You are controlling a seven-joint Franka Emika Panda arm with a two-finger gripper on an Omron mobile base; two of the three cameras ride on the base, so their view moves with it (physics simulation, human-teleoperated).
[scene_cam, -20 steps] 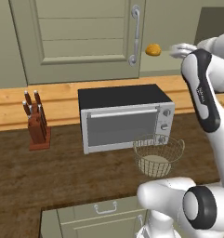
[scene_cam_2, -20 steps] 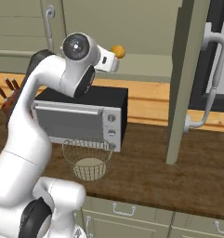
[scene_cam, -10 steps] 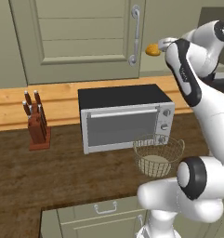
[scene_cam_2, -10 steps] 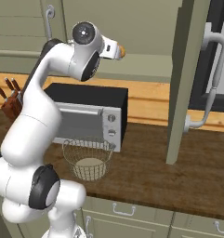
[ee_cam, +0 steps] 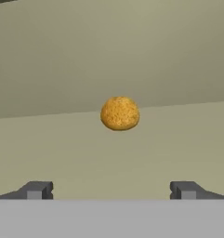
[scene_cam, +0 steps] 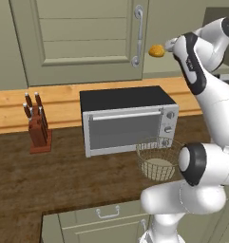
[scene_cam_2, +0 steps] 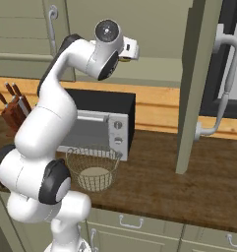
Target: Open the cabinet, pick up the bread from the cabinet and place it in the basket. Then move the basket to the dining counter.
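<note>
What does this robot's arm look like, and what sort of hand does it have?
The arm is made of smooth, rounded glossy white segments linked by dark grey to black joint bands, with a round dark cap at the wrist. No cables show. The gripper ends in two small, blocky dark grey finger tips.

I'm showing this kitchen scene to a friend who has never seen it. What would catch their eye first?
Probably the big white arm, reaching high toward the open cabinet, its gripper open with the fingers spread wide. Straight ahead of them sits the bread, a small golden bun on the cabinet shelf, not yet touched. Lower down, the wire basket stands on the dark wood worktop in front of the toaster oven.
</note>
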